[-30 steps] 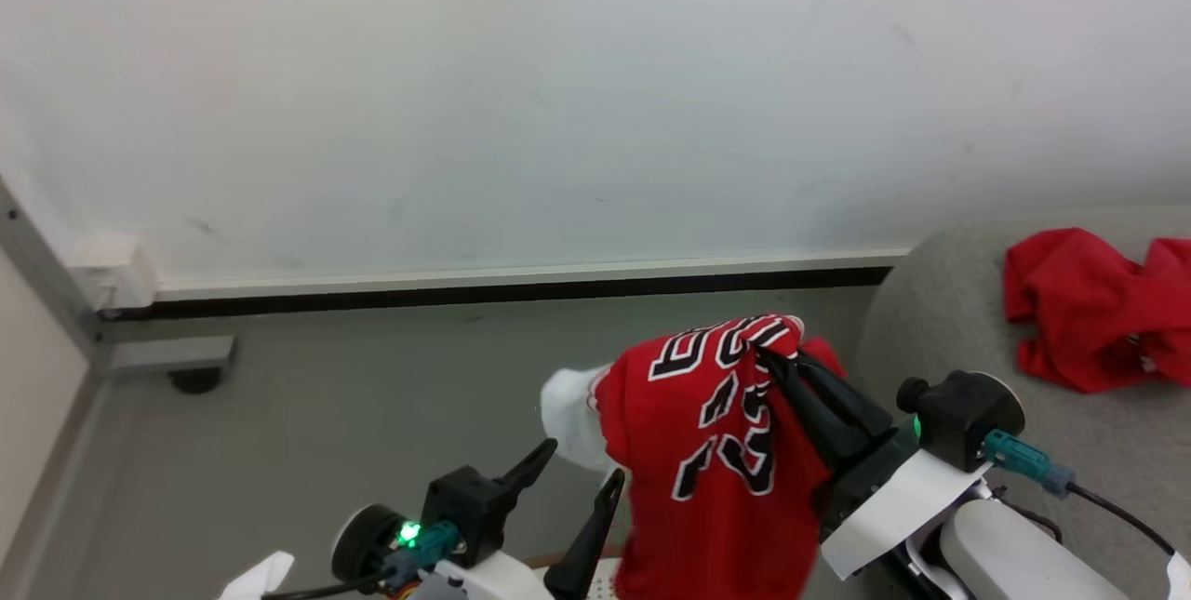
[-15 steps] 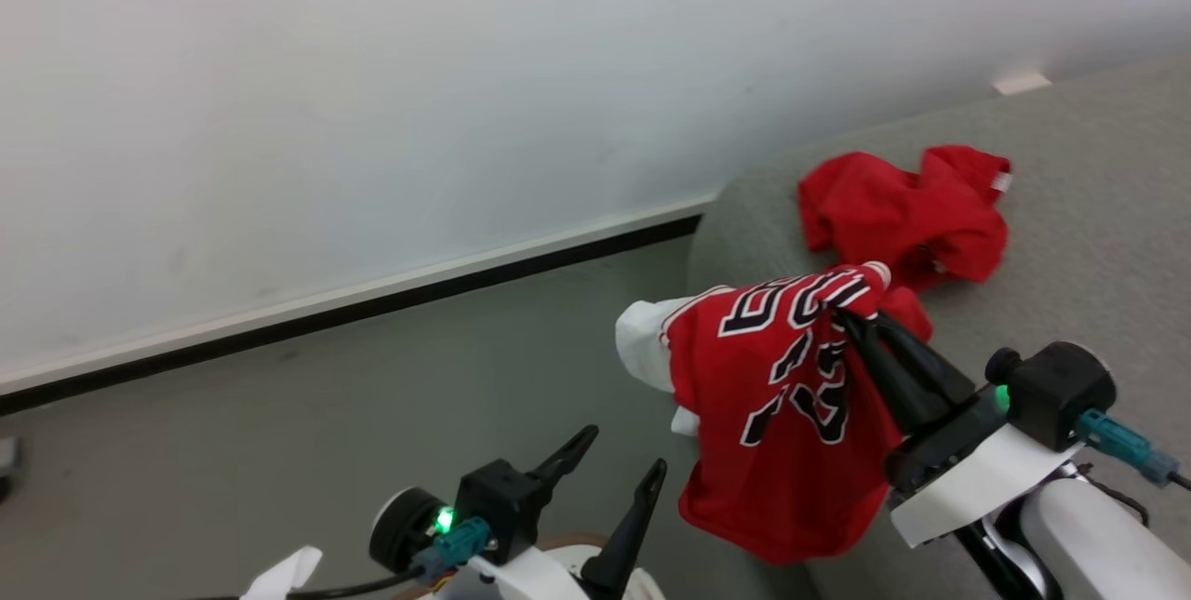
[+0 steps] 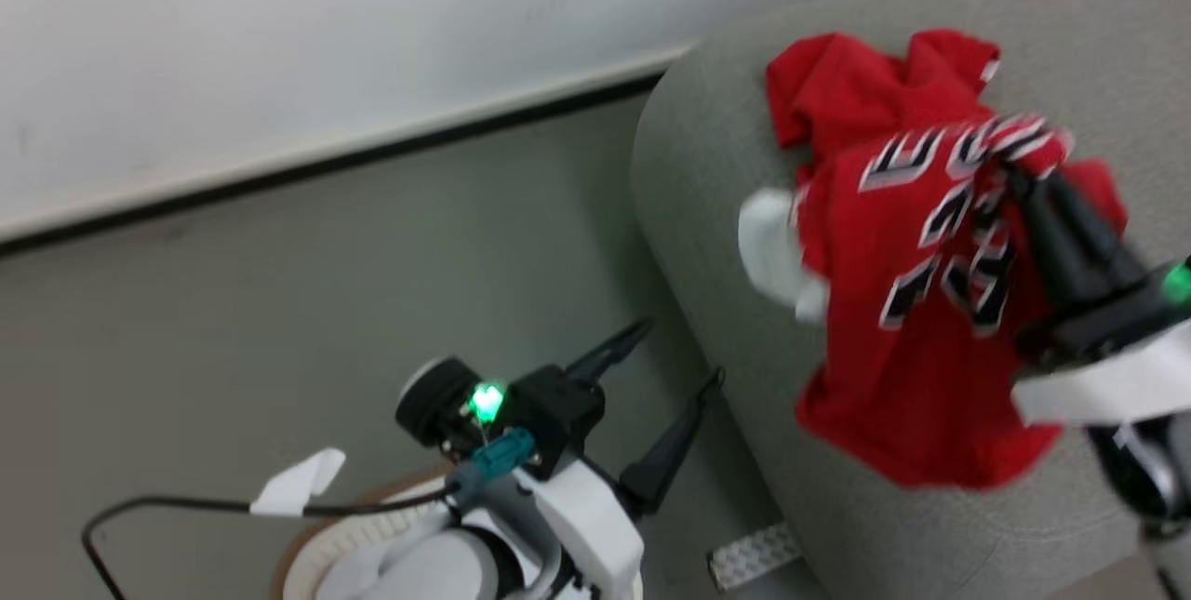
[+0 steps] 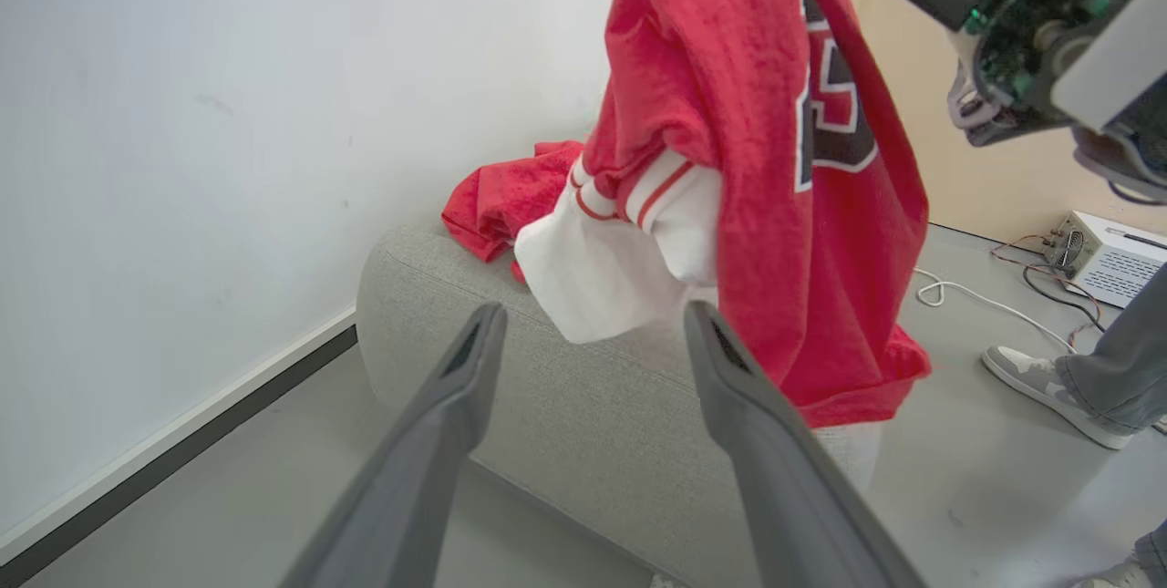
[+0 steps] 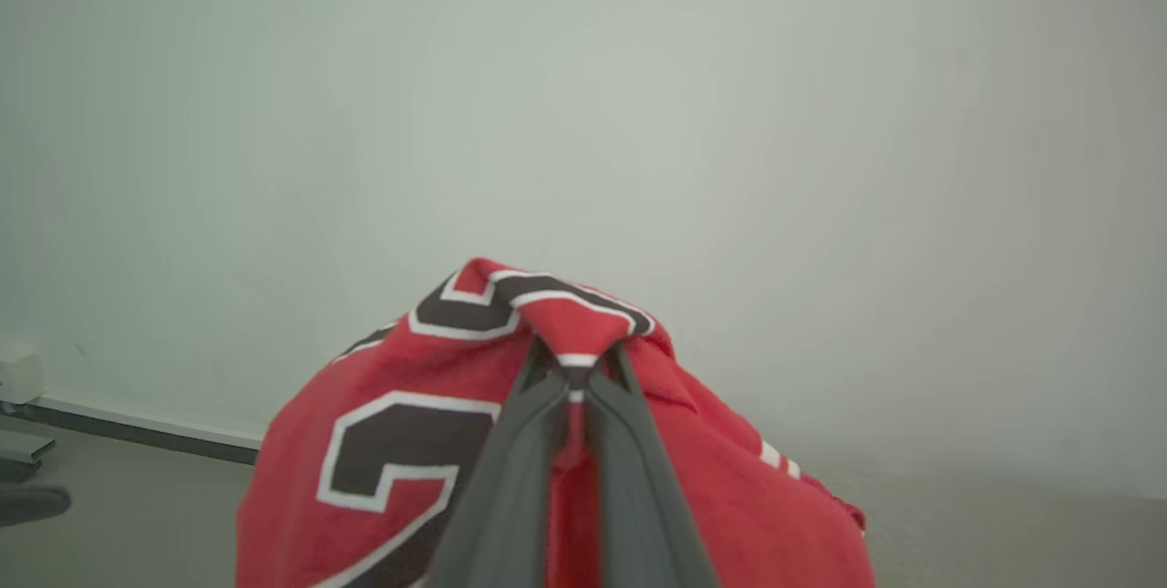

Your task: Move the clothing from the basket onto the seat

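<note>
**Carried garment reaching the seat; release still outstanding**

You are swinging the load across. A second ago the lettered garment (image 3: 916, 302) was hanging over the bare floor (image 3: 326, 302), left of the seat's rounded end. The head camera has turned with the body, so most of the shift in the picture is its own. Even so, the garment is now hanging over the seat (image 3: 707, 172) at the right of the head frame.

The right pincer (image 3: 1012, 174) is staying pressed together on a fold near the lettering, with the cloth draping down from that one point. The white part is dangling on the garment's left side. In the left wrist frame the lower hem is hanging below the seat's top edge near its end, so I cannot confirm that it is fully over the cushion.

The left pincer (image 3: 679, 353) is standing spread and carrying nothing, low and centre.

A second red garment (image 3: 837, 88) is already lying on the seat, at the upper right. The basket (image 3: 326, 552) is showing its rim at the bottom left.

In my judgement you are nearing the drop. Carry further inboard before opening, or the hem may be dragging the piece off the edge.
</note>
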Controlling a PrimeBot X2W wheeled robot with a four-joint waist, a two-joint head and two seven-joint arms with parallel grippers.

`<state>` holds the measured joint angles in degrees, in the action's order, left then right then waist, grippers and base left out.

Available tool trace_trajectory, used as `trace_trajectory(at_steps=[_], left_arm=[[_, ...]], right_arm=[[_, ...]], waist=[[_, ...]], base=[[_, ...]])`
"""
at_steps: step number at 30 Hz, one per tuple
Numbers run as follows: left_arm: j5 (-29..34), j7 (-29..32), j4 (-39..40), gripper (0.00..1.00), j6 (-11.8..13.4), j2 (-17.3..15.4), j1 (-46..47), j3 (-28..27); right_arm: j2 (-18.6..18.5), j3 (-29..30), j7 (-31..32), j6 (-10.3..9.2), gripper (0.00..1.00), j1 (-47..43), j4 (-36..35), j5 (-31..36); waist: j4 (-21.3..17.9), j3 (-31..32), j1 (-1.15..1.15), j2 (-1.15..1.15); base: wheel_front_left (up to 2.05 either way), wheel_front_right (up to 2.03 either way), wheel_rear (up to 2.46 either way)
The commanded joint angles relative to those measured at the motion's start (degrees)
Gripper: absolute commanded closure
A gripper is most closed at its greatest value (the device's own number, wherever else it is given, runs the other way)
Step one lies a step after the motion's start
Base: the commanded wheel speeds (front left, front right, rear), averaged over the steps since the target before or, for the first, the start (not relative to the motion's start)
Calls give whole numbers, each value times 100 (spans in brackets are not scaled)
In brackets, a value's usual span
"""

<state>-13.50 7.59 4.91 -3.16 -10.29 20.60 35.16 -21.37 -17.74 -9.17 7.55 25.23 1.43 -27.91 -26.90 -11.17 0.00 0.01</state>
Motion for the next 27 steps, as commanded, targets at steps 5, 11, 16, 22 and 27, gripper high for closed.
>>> trace_trajectory(at_steps=[5, 11, 16, 22, 27], left_arm=[[220, 219, 186, 0, -192, -115, 891, 7], [301, 278, 225, 0, -283, -181, 1650, -30], [259, 211, 193, 0, -296, -195, 1888, -77], [181, 30, 68, 0, -250, -193, 1739, -52], [113, -67, -13, 0, -172, -281, 1507, -97]], right_arm=[[183, 1093, 171, -13, 100, 1070, 14, 325], [75, 2237, 630, -13, 100, 2677, 664, 695], [-302, 3264, 942, -13, 100, 3727, 1735, 1253], [-307, 4371, 771, -13, 100, 3559, 3041, 2371], [180, 5165, 228, -14, 100, 3054, 3824, 2859]], waist=[[465, -1567, 0, -1], [716, -2432, 0, -1], [918, -2821, 0, -1], [1152, -2909, 0, -1], [1179, -2816, 0, -1]], base=[[0, 0, 0], [0, 0, 0], [0, 0, 0], [0, 0, 0], [0, 0, 0]])
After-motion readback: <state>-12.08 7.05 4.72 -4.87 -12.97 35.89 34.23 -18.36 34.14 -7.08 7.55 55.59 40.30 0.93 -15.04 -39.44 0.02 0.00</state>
